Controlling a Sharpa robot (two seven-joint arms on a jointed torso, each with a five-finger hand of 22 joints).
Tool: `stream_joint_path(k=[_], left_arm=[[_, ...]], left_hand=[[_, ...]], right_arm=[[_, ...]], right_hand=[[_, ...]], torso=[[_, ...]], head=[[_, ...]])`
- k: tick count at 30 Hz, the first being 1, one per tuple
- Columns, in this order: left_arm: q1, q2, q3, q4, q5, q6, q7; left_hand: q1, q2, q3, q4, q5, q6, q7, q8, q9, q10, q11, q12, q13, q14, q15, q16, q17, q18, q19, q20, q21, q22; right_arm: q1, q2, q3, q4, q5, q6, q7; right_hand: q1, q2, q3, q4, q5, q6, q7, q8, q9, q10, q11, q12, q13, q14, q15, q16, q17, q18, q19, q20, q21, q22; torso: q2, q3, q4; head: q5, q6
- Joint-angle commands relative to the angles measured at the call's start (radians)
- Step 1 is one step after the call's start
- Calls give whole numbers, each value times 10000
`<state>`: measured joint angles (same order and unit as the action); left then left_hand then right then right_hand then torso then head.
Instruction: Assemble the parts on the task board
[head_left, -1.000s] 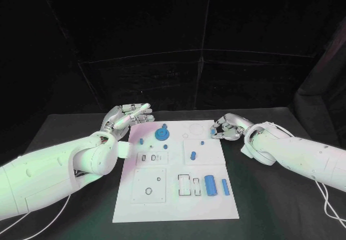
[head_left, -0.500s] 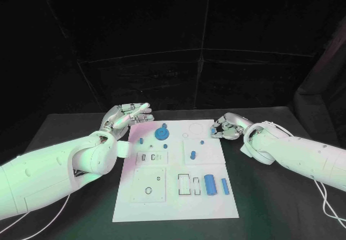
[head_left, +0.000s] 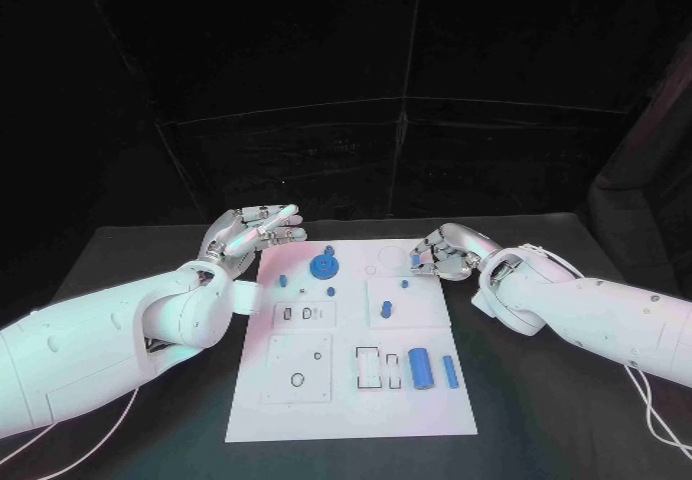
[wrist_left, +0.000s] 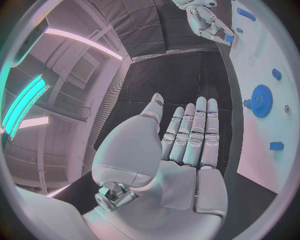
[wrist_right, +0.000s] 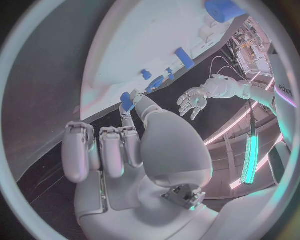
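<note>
A small blue plastic peg (wrist_right: 127, 100) is pinched in the right hand (head_left: 446, 252) above the white flat task board's (head_left: 346, 415) far edge; the left hand (head_left: 257, 231) is held apart, fingers spread.

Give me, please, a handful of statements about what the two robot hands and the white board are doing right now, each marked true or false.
1. The right robot hand pinches a small blue piece at its fingertips. True.
2. The left robot hand grips the blue gear. False: it holds nothing, its fingers straight, and the gear lies on the white board.
3. A blue cylinder lies on the near part of the board. True.
4. The right robot hand rests on the table beside the board's near edge. False: it is at the board's far right corner.
5. The left robot hand is at the board's far left corner. True.
</note>
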<state>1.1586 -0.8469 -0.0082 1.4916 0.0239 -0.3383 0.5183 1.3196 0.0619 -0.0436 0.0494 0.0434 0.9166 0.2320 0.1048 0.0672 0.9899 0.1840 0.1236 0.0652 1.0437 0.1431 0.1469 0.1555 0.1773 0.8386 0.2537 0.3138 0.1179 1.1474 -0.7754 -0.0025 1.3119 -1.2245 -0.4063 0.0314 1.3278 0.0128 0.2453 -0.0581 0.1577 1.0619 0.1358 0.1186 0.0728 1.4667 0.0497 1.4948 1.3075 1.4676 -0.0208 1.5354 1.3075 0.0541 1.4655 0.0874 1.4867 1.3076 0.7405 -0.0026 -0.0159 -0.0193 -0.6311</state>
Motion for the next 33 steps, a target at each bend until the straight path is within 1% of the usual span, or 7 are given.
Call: stream_joint_path(k=[1,9,11,16,21,28,33], left_arm=[[19,-30,10,69,-53,45,24],[29,-62,11,39,-51,61,27],[32,-45,12,11,-47,73,30],[51,19,13,-93,-40,105,43],[117,111,14,-274,-38,112,50],[202,233,15,-483,-37,134,70],[222,283,16,-534,-38,148,74]], left_hand=[[-2,72,9,-50,50,59,23,-31,2,40,-1,-46,-4,87,-6,-35,11,55,-19,10,-59,-8],[-5,75,7,-51,50,58,23,-35,1,37,0,-51,-5,87,-5,-38,12,54,-19,10,-60,-10],[-6,75,7,-51,50,58,23,-35,1,37,0,-51,-5,87,-5,-39,12,54,-19,10,-60,-10],[-7,75,6,-51,50,58,22,-35,1,38,0,-51,-5,87,-5,-39,12,54,-19,10,-60,-10],[-14,76,3,-49,49,61,21,-36,1,41,-1,-52,-5,89,-5,-40,13,54,-18,10,-60,-11],[-14,76,3,-49,49,61,21,-36,1,41,-1,-52,-5,89,-5,-40,13,54,-18,10,-60,-11],[-14,76,3,-49,49,61,21,-36,1,41,-1,-52,-5,89,-5,-40,13,54,-18,10,-60,-11]], right_arm=[[105,-56,14,569,-324,-492,-686],[293,348,18,1438,-709,-233,-1597],[306,585,17,1507,-809,-99,-1777],[316,1274,12,1561,-1172,139,-2194],[258,2010,1,1431,-1785,412,-2503],[111,2692,-262,1135,-2072,722,-2575],[-29,3023,-326,936,-2301,752,-2615]], right_hand=[[-51,48,59,-24,2,206,-109,39,17,497,-79,-47,1955,857,-76,54,1804,-129,101,-62,60,642],[-128,22,81,-16,-117,210,-118,18,3,486,-90,-70,1938,854,-88,48,1794,-129,102,-77,58,640],[-177,22,103,-7,-260,208,-121,0,-8,481,-94,-83,1929,852,-94,44,1788,-129,102,-86,55,637],[-174,24,134,-25,-234,212,-127,-9,-13,476,-99,-94,1921,850,-99,39,1775,-129,104,-91,55,640],[-187,12,141,-30,-215,217,-125,-12,-14,474,-100,-98,1918,847,-101,34,1764,-128,100,-94,52,633],[-211,-8,153,-35,-192,201,-119,-32,-23,451,-97,-134,1890,839,-102,20,1729,-126,95,-97,46,621],[-214,-11,157,-38,-185,195,-117,-38,-25,450,-96,-137,1888,839,-102,19,1728,-126,97,-98,47,625]], torso=[[-53,-50,7],[-166,-143,18],[-190,-161,26],[-235,-199,116],[-246,-227,118],[-246,-205,92],[-232,-200,111]], head=[[17,-7],[109,-41],[170,27],[328,-95],[496,-203],[666,-367],[696,-400]])
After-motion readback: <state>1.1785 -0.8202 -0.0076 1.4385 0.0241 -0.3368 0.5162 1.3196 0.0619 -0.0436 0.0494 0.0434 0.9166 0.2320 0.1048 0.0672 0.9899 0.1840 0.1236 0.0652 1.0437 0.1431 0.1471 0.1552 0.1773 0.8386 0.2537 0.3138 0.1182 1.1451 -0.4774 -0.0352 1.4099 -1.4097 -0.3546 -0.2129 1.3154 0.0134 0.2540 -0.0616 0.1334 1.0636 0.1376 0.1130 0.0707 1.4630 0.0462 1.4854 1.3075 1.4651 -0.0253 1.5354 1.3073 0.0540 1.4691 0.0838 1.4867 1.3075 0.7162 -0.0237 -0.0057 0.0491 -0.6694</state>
